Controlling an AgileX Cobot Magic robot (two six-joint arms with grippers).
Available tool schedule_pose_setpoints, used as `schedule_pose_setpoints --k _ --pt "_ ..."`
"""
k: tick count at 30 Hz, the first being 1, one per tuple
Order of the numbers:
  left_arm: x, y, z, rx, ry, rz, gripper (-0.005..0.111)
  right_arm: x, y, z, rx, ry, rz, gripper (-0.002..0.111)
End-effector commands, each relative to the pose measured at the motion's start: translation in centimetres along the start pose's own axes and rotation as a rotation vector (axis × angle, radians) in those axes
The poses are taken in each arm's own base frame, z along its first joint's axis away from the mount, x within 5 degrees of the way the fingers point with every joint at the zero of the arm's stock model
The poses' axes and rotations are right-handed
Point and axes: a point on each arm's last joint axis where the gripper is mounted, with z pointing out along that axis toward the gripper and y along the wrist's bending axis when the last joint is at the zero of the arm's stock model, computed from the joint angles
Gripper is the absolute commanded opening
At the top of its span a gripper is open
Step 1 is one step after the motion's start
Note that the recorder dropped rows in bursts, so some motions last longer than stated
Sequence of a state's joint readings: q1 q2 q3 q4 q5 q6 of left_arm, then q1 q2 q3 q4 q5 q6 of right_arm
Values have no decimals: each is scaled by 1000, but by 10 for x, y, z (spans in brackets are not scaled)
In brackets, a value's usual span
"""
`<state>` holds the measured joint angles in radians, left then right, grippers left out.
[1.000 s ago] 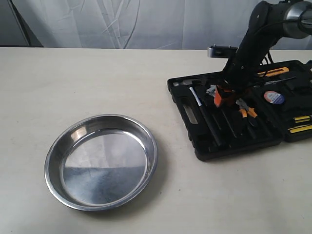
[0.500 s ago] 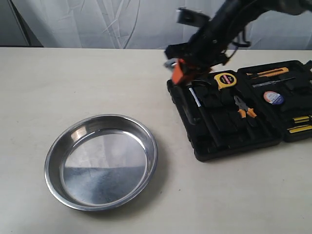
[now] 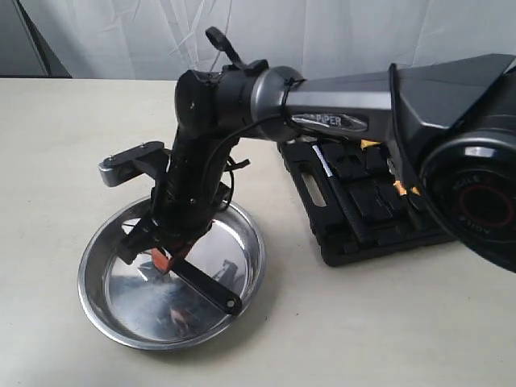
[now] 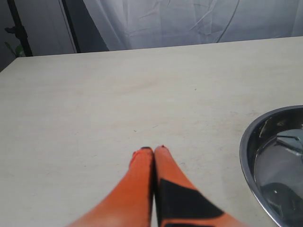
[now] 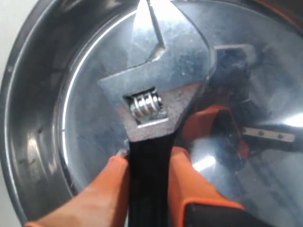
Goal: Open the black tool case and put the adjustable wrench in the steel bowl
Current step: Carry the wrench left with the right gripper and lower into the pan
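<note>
The steel bowl (image 3: 97,246) sits on the table at the front left. My right gripper (image 3: 161,256) has reached across and hangs just inside it, shut on the adjustable wrench (image 3: 208,288). The wrench's black handle sticks out toward the bowl's near right rim. In the right wrist view the orange fingers (image 5: 194,189) clamp the black handle of the wrench (image 5: 156,80), and its silver head hangs over the bowl's shiny bottom (image 5: 38,123). The black tool case (image 3: 355,226) lies open at the right. My left gripper (image 4: 154,151) is shut and empty above bare table, with the bowl (image 4: 251,151) beside it.
My right arm (image 3: 347,97) stretches over the case's right part and hides much of it. A long black-handled hammer (image 3: 345,201) and orange-handled pliers (image 3: 401,187) still lie in the case. A white curtain hangs behind the table.
My right arm has swung left from the open case and come across to the bowl, carrying the wrench with it. The bowl and the case have not moved.
</note>
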<state>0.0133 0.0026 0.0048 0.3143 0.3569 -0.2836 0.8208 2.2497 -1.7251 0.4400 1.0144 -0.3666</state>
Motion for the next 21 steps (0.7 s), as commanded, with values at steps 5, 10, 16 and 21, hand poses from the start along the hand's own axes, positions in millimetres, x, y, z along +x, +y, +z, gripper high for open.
schedule_pose_setpoints --k 5,10,16,21 --pt "-3 0 -1 -2 -20 1 0 -7 -6 3 50 -67 -10 -1" --pt "-3 0 -1 -2 -20 1 0 -12 -9 3 90 -118 -25 -1" --pt "-3 0 -1 -2 -20 1 0 -12 -11 3 117 -115 -49 13" --pt "-3 0 -1 -2 -20 1 0 -11 -12 3 146 -98 -76 48"
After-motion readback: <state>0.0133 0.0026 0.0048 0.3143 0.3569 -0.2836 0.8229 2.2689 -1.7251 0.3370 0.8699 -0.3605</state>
